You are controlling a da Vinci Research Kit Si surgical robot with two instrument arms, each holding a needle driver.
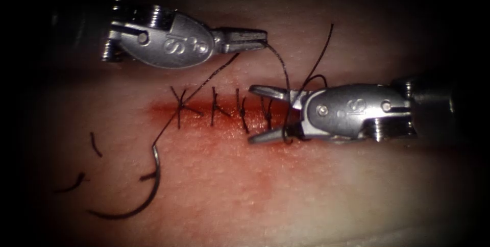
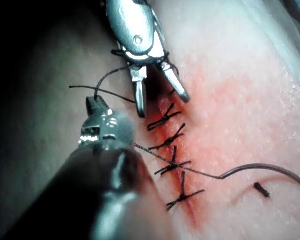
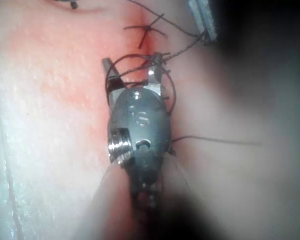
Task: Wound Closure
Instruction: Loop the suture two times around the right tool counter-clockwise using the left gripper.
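The tissue (image 1: 306, 186) has a reddened cut closed by several dark stitches (image 1: 214, 108). My left tool (image 1: 263, 40) is above the cut, shut on the thread (image 1: 282, 66) at its tip. That thread drops to my right tool (image 1: 253, 114), whose jaws stand open over the cut's right end, with thread looped around them (image 3: 140, 57). They grip nothing. The curved needle (image 1: 148, 196) lies free on the tissue's surface below the cut's left end, held by neither tool; its thread runs up past the leftmost stitch (image 1: 178, 106). In the left wrist view the needle (image 2: 270, 167) lies to the right of the stitches (image 2: 172, 165).
Short cut ends of thread (image 1: 95, 144) lie on the tissue left of the needle, another one (image 1: 71, 184) lower down. A loose thread tail (image 1: 321, 53) rises above the right tool. Red fluid (image 1: 229, 145) stains the tissue along and below the cut.
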